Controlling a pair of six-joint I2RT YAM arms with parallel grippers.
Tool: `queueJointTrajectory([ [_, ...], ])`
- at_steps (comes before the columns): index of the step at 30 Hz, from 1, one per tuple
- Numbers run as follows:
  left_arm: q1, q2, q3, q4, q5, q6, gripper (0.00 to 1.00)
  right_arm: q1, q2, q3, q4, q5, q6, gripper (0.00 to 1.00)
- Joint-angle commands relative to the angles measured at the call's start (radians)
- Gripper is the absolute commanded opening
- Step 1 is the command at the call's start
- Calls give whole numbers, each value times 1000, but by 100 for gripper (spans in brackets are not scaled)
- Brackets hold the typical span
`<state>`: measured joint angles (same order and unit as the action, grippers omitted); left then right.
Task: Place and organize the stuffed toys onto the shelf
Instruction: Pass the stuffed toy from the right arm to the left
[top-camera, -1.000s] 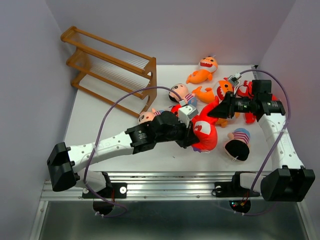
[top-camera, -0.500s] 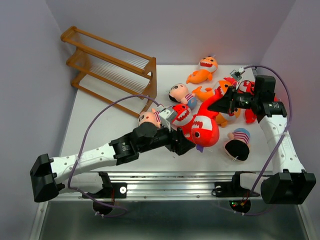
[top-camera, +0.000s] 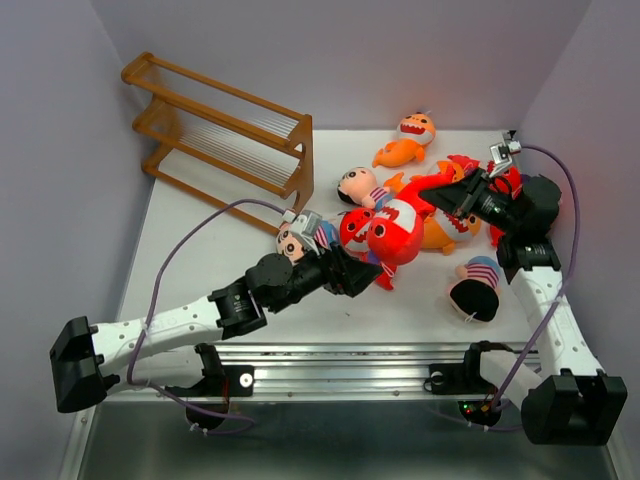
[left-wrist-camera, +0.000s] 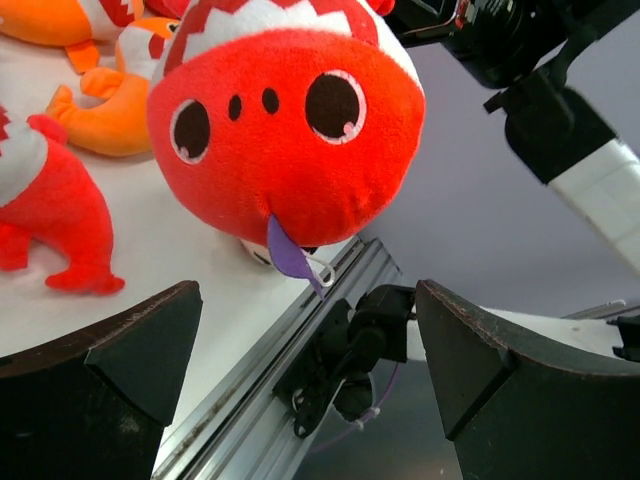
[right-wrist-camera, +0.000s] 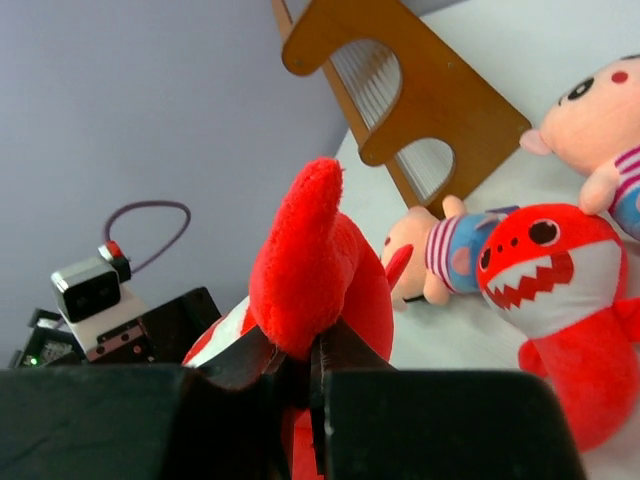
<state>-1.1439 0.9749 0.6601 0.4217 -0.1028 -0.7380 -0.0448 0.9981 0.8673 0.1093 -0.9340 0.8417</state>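
Right pincer grips big red shark by its fin; left pincer gapes wide.
Likely next: hand it to the left pincer.

overhead view: a large red shark covers part of a smaller red shark on its left and part of an orange shark on its right. a black-haired boy doll, nearer, lies with its face hidden. left wrist view: the large red shark's top is cut off by the upper edge. right wrist view: the right gripper is a dark blur hiding that shark's body; the shelf runs off the top.
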Motion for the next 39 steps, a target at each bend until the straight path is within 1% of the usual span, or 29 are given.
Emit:
queueJointTrajectory([
  [1,-4,50,99,97,-18,6,99,-3,-47,-51,332,84,262,1],
  [4,-4,102,151,97,-23,9,99,-3,-65,-106,415,96,350,1],
  [7,-4,146,176,97,-28,3,99,-3,-82,-135,447,92,384,1],
  [15,-2,202,226,98,-60,-11,99,-3,-118,-191,474,61,395,1],
  [18,0,205,227,97,-90,-24,95,-3,-127,-209,498,49,408,1],
  [19,1,199,225,97,-101,-26,88,-3,-128,-214,500,38,407,1],
  [21,6,189,222,97,-123,-29,84,-3,-131,-228,500,28,402,1],
  [23,7,176,217,98,-136,-26,71,-3,-136,-241,497,11,393,1],
  [24,10,165,217,98,-140,-23,67,-3,-142,-249,494,8,389,1],
  [26,13,157,217,97,-140,-8,41,-3,-145,-266,492,-6,376,1],
  [27,15,153,213,97,-140,-3,31,-3,-147,-271,492,-11,372,1],
  [28,19,145,211,97,-137,3,23,-3,-147,-274,492,-14,366,1],
  [29,22,140,208,92,-129,18,7,-3,-145,-275,492,-23,353,1],
  [30,24,136,202,88,-123,26,0,-3,-145,-275,492,-29,344,1],
  [33,29,111,191,42,-104,80,0,-3,-135,-263,492,-58,297,1],
  [35,30,88,190,-30,-95,121,0,-3,-116,-254,489,-101,240,14],
  [36,30,81,188,-64,-94,167,0,-3,-105,-239,486,-117,218,22],
  [37,30,64,190,-101,-95,192,0,-3,-98,-228,474,-155,170,51],
  [38,30,55,191,-188,-103,207,0,-3,-89,-217,451,-170,139,66],
  [39,30,30,190,-230,-126,228,0,-3,-72,-187,423,-183,107,99],
])
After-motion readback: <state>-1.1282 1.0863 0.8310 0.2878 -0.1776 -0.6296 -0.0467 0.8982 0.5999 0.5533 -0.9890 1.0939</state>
